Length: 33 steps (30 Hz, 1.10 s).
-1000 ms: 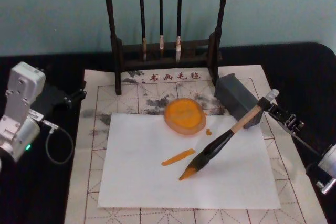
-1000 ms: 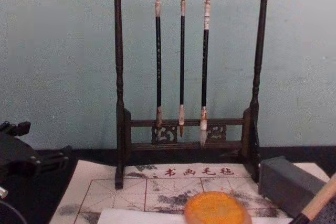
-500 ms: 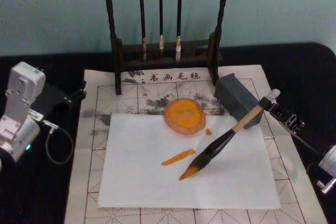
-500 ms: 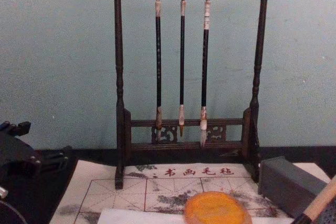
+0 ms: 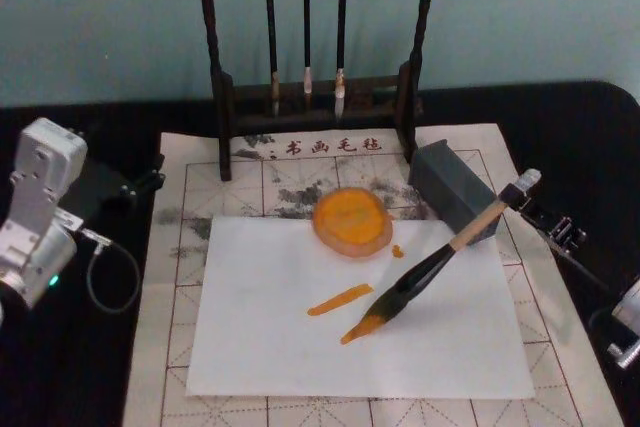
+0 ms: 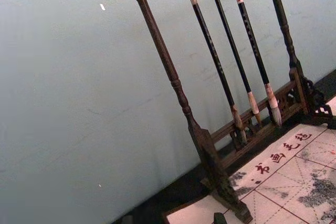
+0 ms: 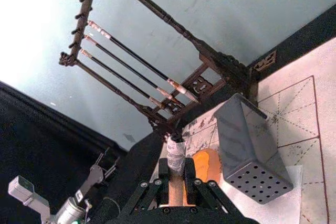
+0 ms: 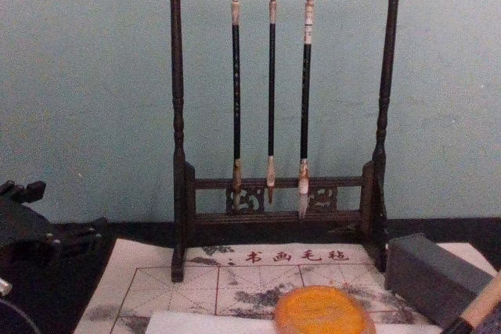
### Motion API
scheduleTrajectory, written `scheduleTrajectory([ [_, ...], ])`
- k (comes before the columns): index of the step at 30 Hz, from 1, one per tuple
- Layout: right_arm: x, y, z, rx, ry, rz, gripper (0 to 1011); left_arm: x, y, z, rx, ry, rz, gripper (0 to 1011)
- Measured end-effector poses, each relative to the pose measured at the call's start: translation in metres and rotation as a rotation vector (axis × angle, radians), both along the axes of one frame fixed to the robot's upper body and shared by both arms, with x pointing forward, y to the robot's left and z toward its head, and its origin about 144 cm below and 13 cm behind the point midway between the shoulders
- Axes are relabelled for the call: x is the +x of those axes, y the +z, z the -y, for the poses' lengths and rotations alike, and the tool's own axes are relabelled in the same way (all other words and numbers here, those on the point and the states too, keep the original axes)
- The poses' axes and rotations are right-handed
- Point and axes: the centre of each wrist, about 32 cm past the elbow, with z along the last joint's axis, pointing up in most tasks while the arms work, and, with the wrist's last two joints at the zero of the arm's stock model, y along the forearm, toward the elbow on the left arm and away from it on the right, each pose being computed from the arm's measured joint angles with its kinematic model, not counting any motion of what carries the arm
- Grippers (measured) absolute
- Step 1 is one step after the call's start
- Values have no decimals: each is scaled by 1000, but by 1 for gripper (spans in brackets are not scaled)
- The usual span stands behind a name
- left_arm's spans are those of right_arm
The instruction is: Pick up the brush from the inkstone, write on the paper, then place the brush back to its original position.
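Fingers [image 7: 163, 174] of right gripper [image 7: 176, 170] pinch the handle top of the brush [image 5: 420, 272], right of centre in head view. Over the last second the handle end slid toward the right edge and sank in chest view's lower right corner. Tip unmoved on the paper [image 5: 270, 347], beside the orange stroke [image 5: 338, 299]. Probably starting another stroke. Left gripper [image 5: 115, 187] parked at left edge.

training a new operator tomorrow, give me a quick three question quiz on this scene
1. True or false: the paper is unmarked.
2. How many thin brushes hang on the rack?
3. Which holds the brush: A left claw, B right claw, C nothing?

Key: 1 false, it bears an orange stroke; 2 three; 3 B.
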Motion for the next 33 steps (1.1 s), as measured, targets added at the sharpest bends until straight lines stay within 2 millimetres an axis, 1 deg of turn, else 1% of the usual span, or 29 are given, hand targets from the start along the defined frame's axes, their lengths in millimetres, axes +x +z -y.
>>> scheduleTrajectory([
  [33, 5, 2, 21, -17, -107, 22, 198, 0, 0, 0, 0, 0, 0, 1001],
])
